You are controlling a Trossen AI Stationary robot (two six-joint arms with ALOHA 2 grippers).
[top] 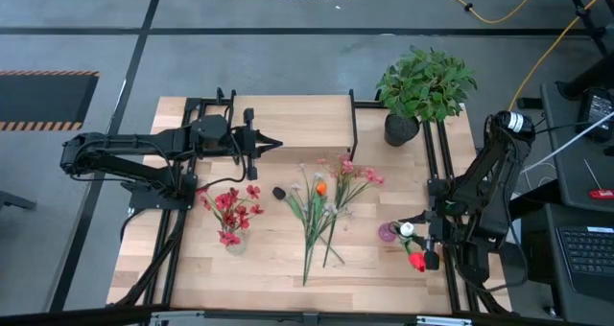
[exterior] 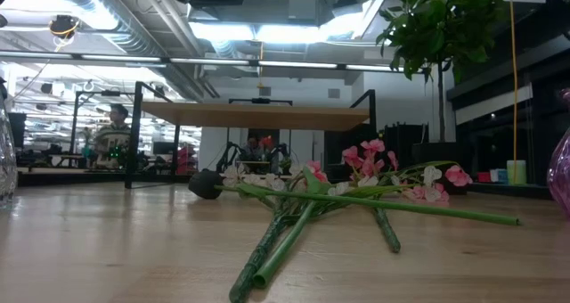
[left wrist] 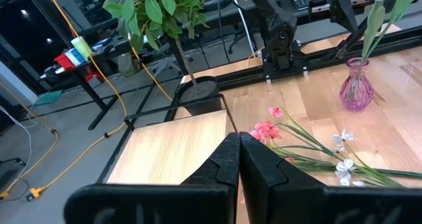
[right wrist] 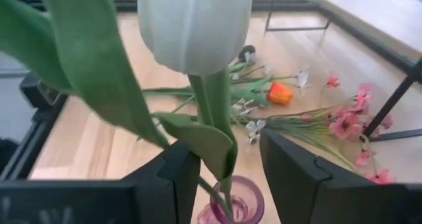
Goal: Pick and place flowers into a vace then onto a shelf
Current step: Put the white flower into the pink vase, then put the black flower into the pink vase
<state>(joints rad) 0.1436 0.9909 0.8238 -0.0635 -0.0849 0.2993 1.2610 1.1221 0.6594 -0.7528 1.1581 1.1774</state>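
White tulip [right wrist: 194, 26] stands in purple vase [right wrist: 232, 201] — right gripper [right wrist: 227, 171] open around stem, about to close; left gripper [left wrist: 239, 159] shut, empty.

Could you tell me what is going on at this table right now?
The right gripper stands open around a white tulip whose stem sits in a small purple vase. More flowers lie loose mid-table, and a clear vase holds red ones. The left gripper hangs shut above the shelf.
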